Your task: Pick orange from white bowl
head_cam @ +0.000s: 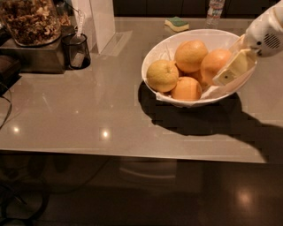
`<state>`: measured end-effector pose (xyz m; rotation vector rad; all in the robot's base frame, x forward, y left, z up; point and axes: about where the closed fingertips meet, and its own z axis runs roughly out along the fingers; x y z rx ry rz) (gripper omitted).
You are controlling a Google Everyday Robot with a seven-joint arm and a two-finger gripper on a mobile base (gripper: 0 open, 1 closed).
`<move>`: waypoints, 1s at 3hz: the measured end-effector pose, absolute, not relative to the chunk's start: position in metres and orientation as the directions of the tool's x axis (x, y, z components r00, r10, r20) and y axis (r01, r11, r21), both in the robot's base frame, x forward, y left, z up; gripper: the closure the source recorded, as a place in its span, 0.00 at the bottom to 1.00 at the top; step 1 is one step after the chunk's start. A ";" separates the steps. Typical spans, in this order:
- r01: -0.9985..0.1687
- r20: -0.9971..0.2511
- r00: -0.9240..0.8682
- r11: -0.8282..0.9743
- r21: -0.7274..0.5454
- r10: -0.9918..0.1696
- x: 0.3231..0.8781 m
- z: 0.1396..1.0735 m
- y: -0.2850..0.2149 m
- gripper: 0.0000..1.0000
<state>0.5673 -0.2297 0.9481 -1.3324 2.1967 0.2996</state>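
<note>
The white bowl [159,48] stands on the grey counter at centre right and holds several fruits. The orange [213,62] is at the bowl's right side, deep orange and smooth. A pale yellow dimpled fruit [162,75] lies at the left, a larger yellow-orange fruit [191,55] at the back, and another orange fruit [185,88] at the front. My gripper [226,73] reaches in from the upper right over the bowl's right rim and lifts the orange between its fingers.
A green-topped sponge [177,23] and a bottle [215,11] lie behind the bowl. At the left stand a black cup [76,50], a white box [98,22] and a jar of nuts [31,21] on a metal base. The counter's front edge runs below.
</note>
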 end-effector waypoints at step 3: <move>-0.840 -0.720 -0.298 0.531 -0.114 -0.626 0.528 0.988 -0.262 1.00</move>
